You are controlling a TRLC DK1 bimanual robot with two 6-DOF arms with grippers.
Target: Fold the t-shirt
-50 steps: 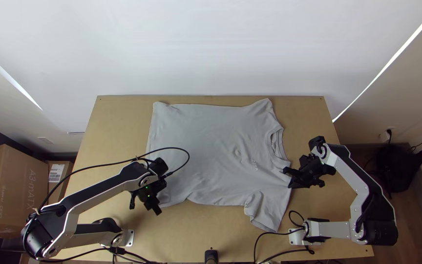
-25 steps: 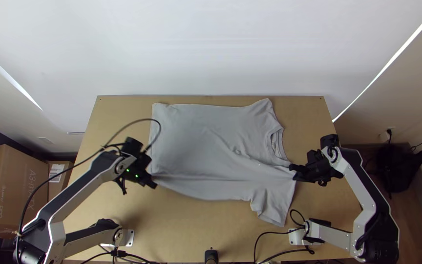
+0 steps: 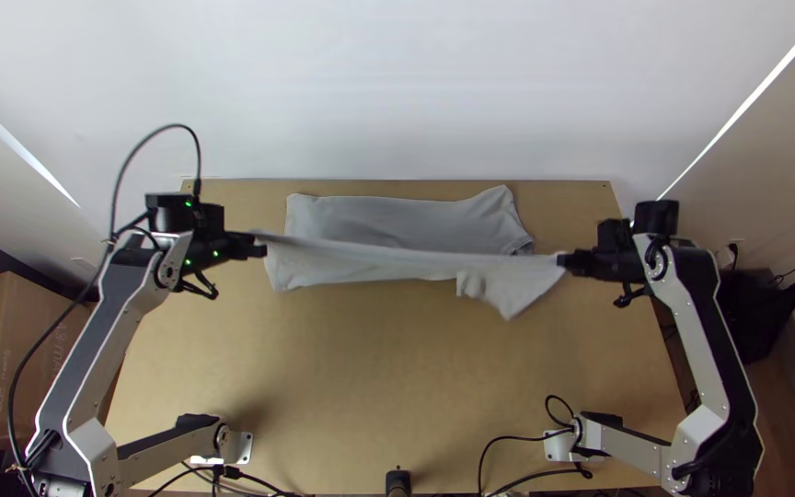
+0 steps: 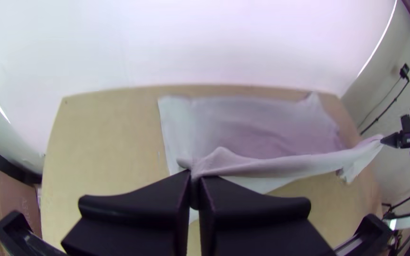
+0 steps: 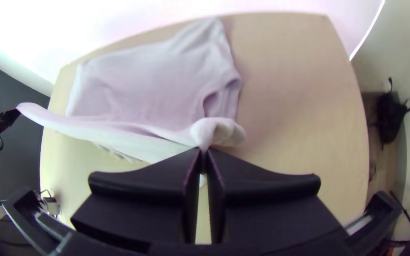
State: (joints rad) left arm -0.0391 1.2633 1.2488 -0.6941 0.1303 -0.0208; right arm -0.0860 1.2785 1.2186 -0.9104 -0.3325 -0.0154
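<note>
The left gripper (image 4: 194, 182) is clenched on a pinch of the shirt near its hem end, the cloth bunched up between the two black fingers. The right gripper (image 5: 203, 159) is likewise closed on the cloth, gripping it at the shoulder and sleeve end, just beside the collar. In the top view the two face each other across the table (image 3: 361, 387), one near each side.

Between them the near part of the shirt (image 3: 397, 213) is stretched in a raised band, with a sleeve (image 3: 508, 290) hanging from it toward the right gripper's end. Beyond the band, the far part lies spread on the table close to its far edge, the other shoulder pointing up at the far right and the collar (image 5: 231, 87) partly covered by the lifted cloth.

The step in hand looks to be lifting the whole shirt off the table by its near side. The next move probably calls for both grippers to carry the band on toward the far edge at an even pace, keep it taut, and raise it until the whole shirt hangs clear of the table. If one side leads, the shirt may hang skewed; the loose sleeve could also tuck under and need straightening.
</note>
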